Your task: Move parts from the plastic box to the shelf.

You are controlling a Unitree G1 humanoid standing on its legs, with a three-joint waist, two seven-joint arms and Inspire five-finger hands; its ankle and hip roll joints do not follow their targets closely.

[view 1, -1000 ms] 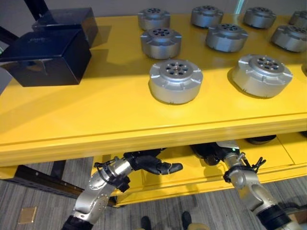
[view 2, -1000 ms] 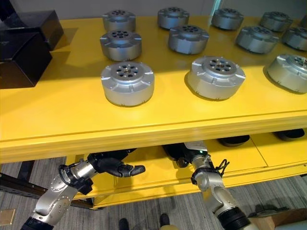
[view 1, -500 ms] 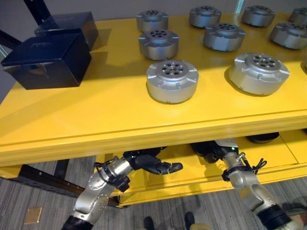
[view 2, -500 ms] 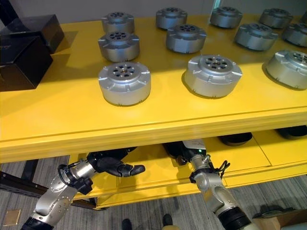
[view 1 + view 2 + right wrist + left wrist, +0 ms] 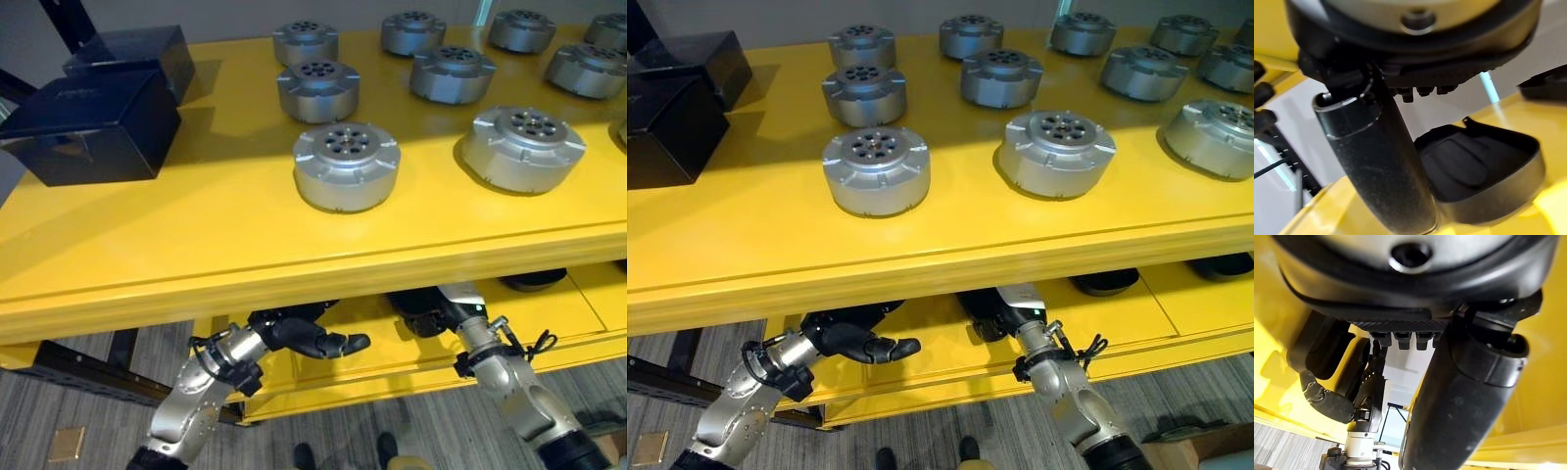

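I hold my left hand [image 5: 304, 336] and right hand [image 5: 436, 311] open under the yellow shelf [image 5: 196, 245]; there is nothing in either hand.

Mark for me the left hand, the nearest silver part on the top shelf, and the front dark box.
left hand [image 5: 304, 336]: left eye view, on its dark fingers under the shelf.
nearest silver part [image 5: 346, 164]: left eye view, on its top face.
front dark box [image 5: 93, 122]: left eye view, on its front side.

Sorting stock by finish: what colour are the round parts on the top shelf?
Silver-grey metal parts, clearest in the right eye view.
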